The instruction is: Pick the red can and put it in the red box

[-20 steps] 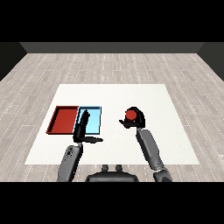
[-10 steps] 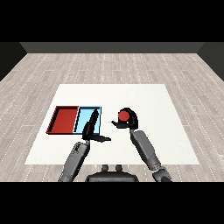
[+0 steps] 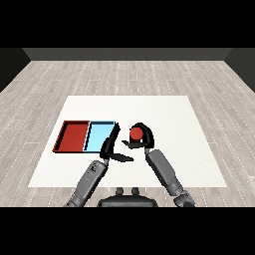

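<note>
Holding red can (image 3: 136, 132) w/ curled right hand (image 3: 143, 140), raised off white table (image 3: 199, 149), just at 3 o'clock of light blue tray (image 3: 99, 136). Red tray (image 3: 72, 136) further at 9 o'clock. Left hand (image 3: 110, 148) w/ fingers straight, thumb out, by blue tray's right edge.

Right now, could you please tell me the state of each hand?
Left hand: open, fingers straight, holding nothing.
Right hand: shut on the red can.
</note>
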{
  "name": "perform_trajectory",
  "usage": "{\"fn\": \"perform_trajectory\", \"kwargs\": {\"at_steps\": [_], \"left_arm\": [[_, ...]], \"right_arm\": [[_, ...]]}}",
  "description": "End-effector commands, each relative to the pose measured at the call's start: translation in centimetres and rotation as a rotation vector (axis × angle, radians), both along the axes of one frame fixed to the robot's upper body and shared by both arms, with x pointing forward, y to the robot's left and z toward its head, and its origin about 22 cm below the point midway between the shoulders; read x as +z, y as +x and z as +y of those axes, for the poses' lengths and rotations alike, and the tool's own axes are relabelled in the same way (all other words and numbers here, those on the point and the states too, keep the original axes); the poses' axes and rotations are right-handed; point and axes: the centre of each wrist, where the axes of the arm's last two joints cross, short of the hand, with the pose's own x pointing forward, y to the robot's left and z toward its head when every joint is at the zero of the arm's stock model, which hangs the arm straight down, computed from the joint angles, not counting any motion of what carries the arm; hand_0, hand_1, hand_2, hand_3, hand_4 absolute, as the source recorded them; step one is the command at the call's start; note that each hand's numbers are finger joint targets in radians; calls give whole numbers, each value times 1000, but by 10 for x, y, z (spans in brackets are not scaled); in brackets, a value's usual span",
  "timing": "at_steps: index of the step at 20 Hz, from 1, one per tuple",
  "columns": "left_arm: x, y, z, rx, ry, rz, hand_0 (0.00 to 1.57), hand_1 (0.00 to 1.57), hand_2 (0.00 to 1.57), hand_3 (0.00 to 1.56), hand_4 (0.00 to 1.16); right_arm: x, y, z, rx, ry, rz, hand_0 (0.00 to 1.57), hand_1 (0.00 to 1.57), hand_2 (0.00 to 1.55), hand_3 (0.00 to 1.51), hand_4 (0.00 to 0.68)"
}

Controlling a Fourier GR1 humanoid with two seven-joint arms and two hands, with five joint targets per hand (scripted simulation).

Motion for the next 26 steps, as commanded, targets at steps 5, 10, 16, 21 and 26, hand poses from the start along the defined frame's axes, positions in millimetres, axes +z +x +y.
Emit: {"fn": "perform_trajectory", "kwargs": {"at_steps": [5, 10, 16, 21, 26], "left_arm": [[-2, 20, -11, 1, 44, 22, 0, 0, 0, 0, 0], [-1, 17, -25, 3, 59, 43, 0, 0, 0, 0, 0], [-7, 31, -33, -15, 57, 39, 0, 0, 0, 0, 0], [8, 26, -45, -39, 90, 27, 0, 0, 0, 0, 0], [-17, 13, -41, -7, 68, 33, 0, 0, 0, 0, 0]], "right_arm": [[-11, -17, 24, 49, 7, -6, 1410, 1410, 1432, 1406, 613], [12, -4, 26, 77, 57, -36, 1431, 1431, 1435, 1401, 615], [27, -21, 30, 89, 34, -52, 1451, 1451, 1426, 1383, 614], [35, -8, 51, 140, 32, -38, 1447, 1447, 1433, 1387, 594], [35, -26, 40, 107, 55, -36, 1462, 1462, 1453, 1402, 523]]}}
